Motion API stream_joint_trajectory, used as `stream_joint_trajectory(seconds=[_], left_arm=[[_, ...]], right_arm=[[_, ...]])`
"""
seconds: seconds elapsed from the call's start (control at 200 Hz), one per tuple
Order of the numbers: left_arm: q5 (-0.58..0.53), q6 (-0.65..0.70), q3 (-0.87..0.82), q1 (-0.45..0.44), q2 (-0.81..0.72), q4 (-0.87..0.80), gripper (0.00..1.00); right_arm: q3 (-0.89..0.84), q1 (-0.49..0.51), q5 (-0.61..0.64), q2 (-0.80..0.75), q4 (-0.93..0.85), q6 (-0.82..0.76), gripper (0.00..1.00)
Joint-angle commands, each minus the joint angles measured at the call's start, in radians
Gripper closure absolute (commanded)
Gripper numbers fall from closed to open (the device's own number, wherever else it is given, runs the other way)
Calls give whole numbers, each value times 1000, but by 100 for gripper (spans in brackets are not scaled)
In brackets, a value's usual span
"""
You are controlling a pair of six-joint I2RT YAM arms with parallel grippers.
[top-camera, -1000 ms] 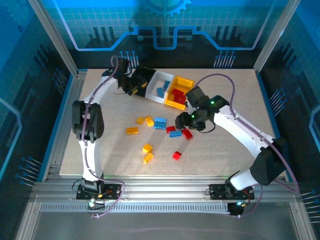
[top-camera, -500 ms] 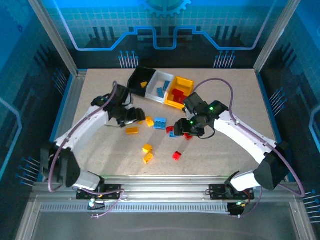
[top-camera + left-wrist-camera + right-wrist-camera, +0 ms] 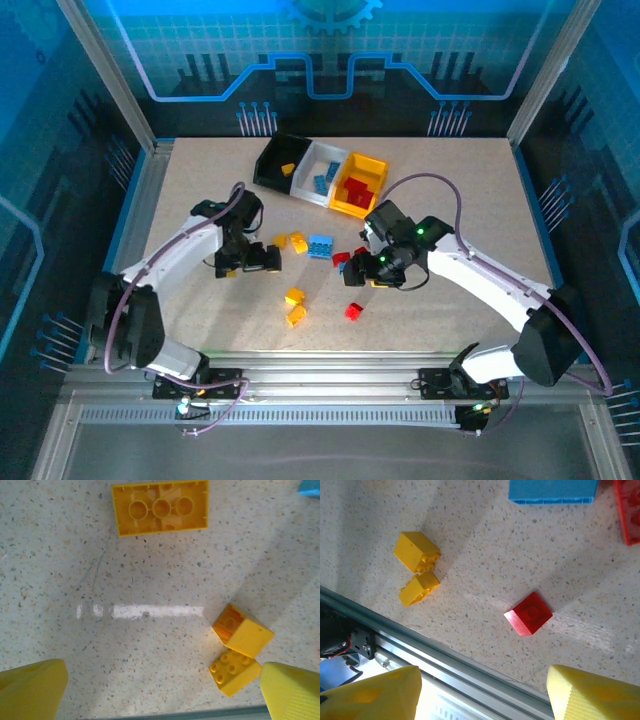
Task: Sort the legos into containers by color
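Open, empty left gripper [image 3: 260, 260] sits just short of an upside-down yellow brick [image 3: 160, 514]. Open, empty right gripper [image 3: 358, 277] is over the counter [image 3: 460, 180] near a red brick [image 3: 528, 613]. Black bin [image 3: 275, 165], white bin [image 3: 318, 160] and yellow bin [image 3: 372, 164] are joined, far centre.

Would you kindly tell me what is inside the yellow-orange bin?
Red bricks lie piled in the yellow-orange bin; their exact count and anything beneath them are hidden.

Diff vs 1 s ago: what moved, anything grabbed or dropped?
Left gripper pulled back from the black bin toward the near edge, now open beside an upturned yellow brick. Right gripper slid slightly nearer, open, holding nothing. Bins and the loose bricks in sight stayed put.
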Motion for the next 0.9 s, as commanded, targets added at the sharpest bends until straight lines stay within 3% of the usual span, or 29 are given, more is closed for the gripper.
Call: stream_joint_trajectory(seconds=[0.0, 0.485, 0.895], left_arm=[[-31, 30, 58, 0, 49, 1, 1], [-53, 145, 141, 6, 270, 69, 1], [-77, 113, 175, 25, 394, 150, 2]], right_arm=[[-20, 14, -11, -19, 18, -7, 30], [93, 73, 95, 87, 23, 135, 29], [148, 47, 1, 190, 27, -38, 28]])
